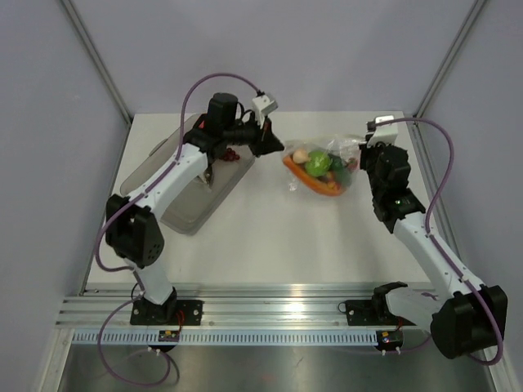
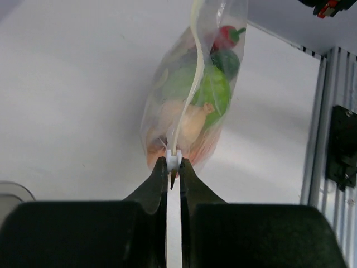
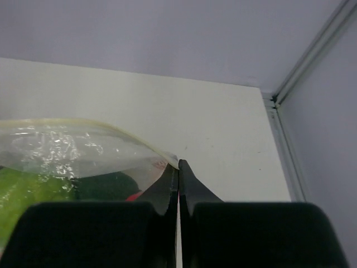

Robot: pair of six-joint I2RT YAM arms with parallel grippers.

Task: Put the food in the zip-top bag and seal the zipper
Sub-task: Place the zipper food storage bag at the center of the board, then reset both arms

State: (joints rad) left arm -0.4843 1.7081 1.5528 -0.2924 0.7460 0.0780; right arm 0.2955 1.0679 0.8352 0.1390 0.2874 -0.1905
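The zip-top bag (image 1: 321, 167) hangs over the table's middle right, with the food inside it: green lime (image 2: 215, 92), red chili (image 2: 226, 34), pale onion (image 2: 189, 120) and an orange piece (image 1: 320, 184). My left gripper (image 2: 173, 167) is shut on a small white slider (image 2: 173, 159) at the bag's left end, where the zipper (image 2: 192, 84) runs away from the fingertips. My right gripper (image 3: 178, 164) is shut on the bag's (image 3: 72, 148) right corner, at the end of the zipper strip (image 3: 111, 127). From above, the left gripper (image 1: 280, 149) and the right gripper (image 1: 359, 159) stand at opposite ends of the bag.
A clear grey tray (image 1: 192, 208) lies at the left under the left arm, with a small dark-red thing (image 1: 233, 153) near its far end. The table's right edge and frame post (image 3: 284, 89) are close to the right gripper.
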